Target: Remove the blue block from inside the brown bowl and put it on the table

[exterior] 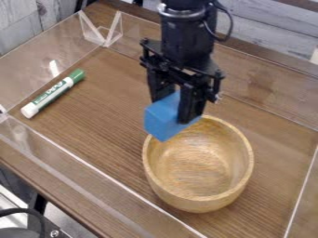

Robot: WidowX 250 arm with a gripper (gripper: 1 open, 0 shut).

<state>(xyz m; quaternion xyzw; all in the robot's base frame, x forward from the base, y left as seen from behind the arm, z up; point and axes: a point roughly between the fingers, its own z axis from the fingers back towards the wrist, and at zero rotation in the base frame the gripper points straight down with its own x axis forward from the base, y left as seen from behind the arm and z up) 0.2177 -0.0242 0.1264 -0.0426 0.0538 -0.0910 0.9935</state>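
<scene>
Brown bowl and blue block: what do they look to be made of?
The brown bowl looks like wood with a smooth, slightly satin finish, judging by its warm tan colour and thick, rounded rim. The blue block seems solid, matt and evenly coloured, perhaps painted wood or plastic; I can't tell which.

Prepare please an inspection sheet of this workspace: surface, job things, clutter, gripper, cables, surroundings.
Surface: brown wood-grain tabletop; no spill seen.
Blue block: blue rectangular block, held tilted above the rim of the bowl, at its upper left in the view; not on the table.
Bowl: round light-brown wooden bowl, on the tabletop, nothing seen inside.
Clutter: green-and-white marker lying near the left edge.
Gripper: black gripper, shut on the block; its fingertips are partly hidden.
Cables: black cable at the lower left corner; another dark one by the arm.
Surroundings: low clear acrylic walls along the edge.
</scene>
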